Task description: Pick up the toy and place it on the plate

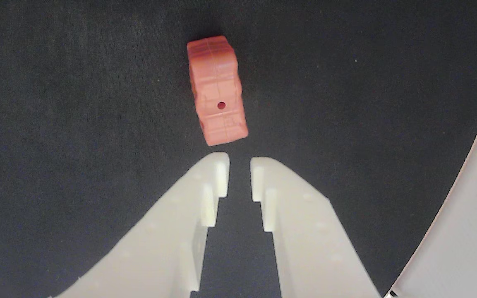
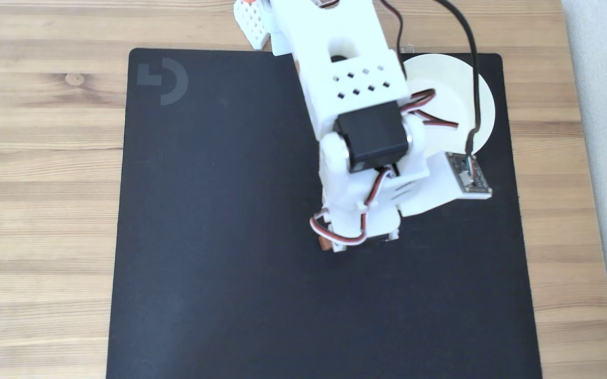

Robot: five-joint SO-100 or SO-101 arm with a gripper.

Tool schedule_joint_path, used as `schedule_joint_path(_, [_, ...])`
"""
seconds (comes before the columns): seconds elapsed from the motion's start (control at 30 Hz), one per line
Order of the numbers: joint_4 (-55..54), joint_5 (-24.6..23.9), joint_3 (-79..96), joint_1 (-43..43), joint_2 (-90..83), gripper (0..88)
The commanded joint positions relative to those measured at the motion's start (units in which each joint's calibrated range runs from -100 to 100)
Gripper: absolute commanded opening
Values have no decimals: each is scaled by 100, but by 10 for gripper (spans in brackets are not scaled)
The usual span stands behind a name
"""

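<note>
Reddish toy [image 1: 217, 91] on edge just beyond the gripper [image 1: 239, 165] — fingers slightly apart; plate [image 2: 450, 89] half hidden.

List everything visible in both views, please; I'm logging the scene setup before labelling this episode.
toy: one, reddish-orange, on the mat just ahead of the fingertips in the wrist view.
plate: one, white, at the mat's upper right in the fixed view, partly behind the arm.
mat: one, black, on the table.
table: one, light wood, under the mat.
arm: one, white, above the mat.
gripper: one, white, narrowly open, empty.
</note>
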Motion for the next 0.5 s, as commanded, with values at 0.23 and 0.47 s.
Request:
schedule_joint_path(0.23, [11,47,-207,177,-18,307])
schedule_joint_path(0.47, [-15,-6,-243,186,-18,310])
